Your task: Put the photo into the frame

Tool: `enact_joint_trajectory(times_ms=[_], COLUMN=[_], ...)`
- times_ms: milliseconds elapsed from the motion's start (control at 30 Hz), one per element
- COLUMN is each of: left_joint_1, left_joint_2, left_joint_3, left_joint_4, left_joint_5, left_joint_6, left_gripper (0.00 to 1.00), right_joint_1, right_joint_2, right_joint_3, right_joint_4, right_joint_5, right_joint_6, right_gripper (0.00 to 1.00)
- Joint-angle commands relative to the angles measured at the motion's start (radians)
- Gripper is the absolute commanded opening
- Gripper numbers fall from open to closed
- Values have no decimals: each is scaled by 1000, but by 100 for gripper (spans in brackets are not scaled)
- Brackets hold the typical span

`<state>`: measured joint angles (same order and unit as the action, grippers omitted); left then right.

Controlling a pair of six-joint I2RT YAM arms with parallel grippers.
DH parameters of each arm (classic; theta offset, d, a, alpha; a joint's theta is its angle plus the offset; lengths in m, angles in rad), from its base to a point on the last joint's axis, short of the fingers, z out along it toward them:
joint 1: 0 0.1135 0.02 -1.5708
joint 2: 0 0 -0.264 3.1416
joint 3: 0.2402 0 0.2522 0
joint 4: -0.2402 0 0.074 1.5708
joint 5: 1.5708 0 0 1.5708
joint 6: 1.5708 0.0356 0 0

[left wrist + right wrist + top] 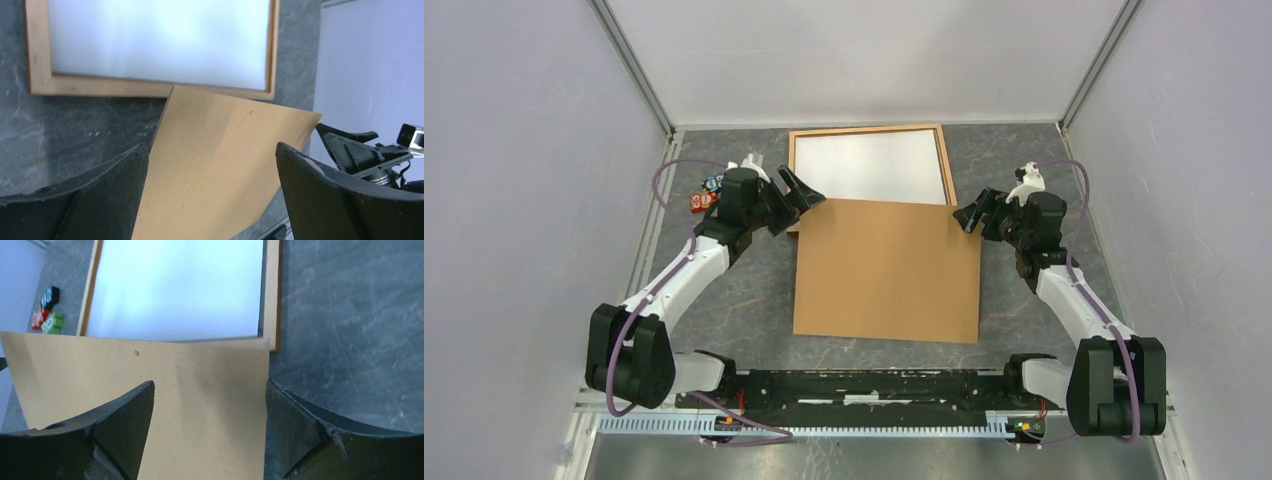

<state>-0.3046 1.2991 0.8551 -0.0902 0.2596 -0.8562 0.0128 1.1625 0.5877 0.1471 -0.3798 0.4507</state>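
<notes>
**Left hand** [211,146]: fingers spread wide. It is at the 10 o'clock corner of the backing board [887,270].

**Right hand** [210,382]: likewise spread, at the board's 2 o'clock corner. You cannot tell from these views whether any fingertip touches the board.

**Backing board:** plain brown fibreboard, loose from the frame [100,86]. Its 12 o'clock edge is up above the frame's near rail, and the rest slopes down toward 6 o'clock. Judged light, thin and stiff, with a matt face that should give fair grip. Hold it up above the rail, at the two far corners, one hand to each, so it does not pivot.

**Photo** [871,165]: a white sheet fills the frame opening at 12 o'clock. This is judged to be the print lying face down, already seated. Treat it as thin, glossy underneath and easily creased or shifted. Do not drag the board across it.

**Frame:** thin light wood, probably light enough to slide if you push the board against it.

**Worktop:** dark, slate-patterned and flat.

**Room:** pale walls [524,150] close in at 9 and 3 o'clock, with another at 12. The frame sits near that far wall, so you have little margin there.
</notes>
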Motion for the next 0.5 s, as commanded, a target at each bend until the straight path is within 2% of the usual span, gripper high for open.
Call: enact_joint_trajectory(times_ms=[0,467], left_joint_1=[-38,-38], left_joint_2=[14,96], left_joint_3=[169,411], left_joint_4=[101,62], left_joint_5=[159,158], left_joint_6=[-125,-111], left_gripper=[100,99], right_joint_1=[101,191], right_joint_2=[-2,33], right_joint_3=[149,418], right_joint_4=[54,15], right_joint_5=[-164,-58], right_joint_6=[121,144], right_gripper=[85,83])
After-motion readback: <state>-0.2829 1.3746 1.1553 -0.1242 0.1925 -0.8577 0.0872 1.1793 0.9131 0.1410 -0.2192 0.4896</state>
